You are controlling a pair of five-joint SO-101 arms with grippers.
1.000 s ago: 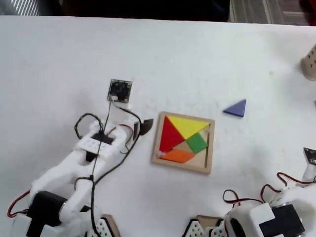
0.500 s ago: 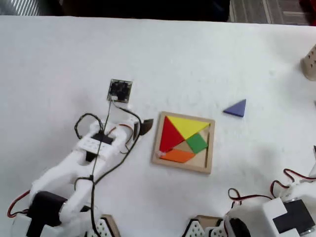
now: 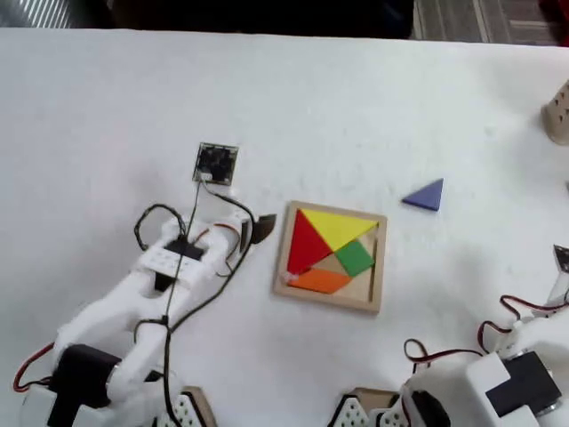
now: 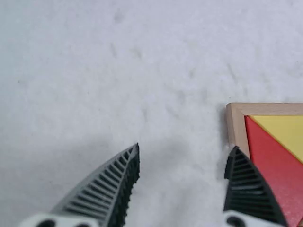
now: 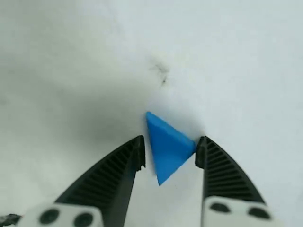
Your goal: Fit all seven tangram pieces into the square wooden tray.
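Right hand (image 5: 170, 140) is standing open at a moderate spread and holding nothing. Its own view is framing the blue triangle (image 5: 168, 146) between the two fingertips, though whether either is touching it cannot be told. From above, that triangle is out of view past the right edge; a different, purple one is lying flat and free on the white bench (image 3: 356, 107), well apart from the tray (image 3: 381, 263), out beyond its far right corner.

Left hand (image 4: 185, 147) is gaping wide and empty, with one fingertip sitting just beside the tray's left rim.

Inside the tray, a red triangle (image 3: 307, 245), a yellow triangle (image 3: 336, 227), a green square (image 3: 355, 258) and an orange piece (image 3: 318, 281) are lying together. Bare wood is showing along the right side.

Assessment: the step in hand appears to be the right arm's pick-up of the blue triangle, with the tray only partly filled. The next move is calling for a descent that keeps the piece centred, then a firm closing across two of its edges. The carry must then be bringing it to the bare side, turned to match the gap
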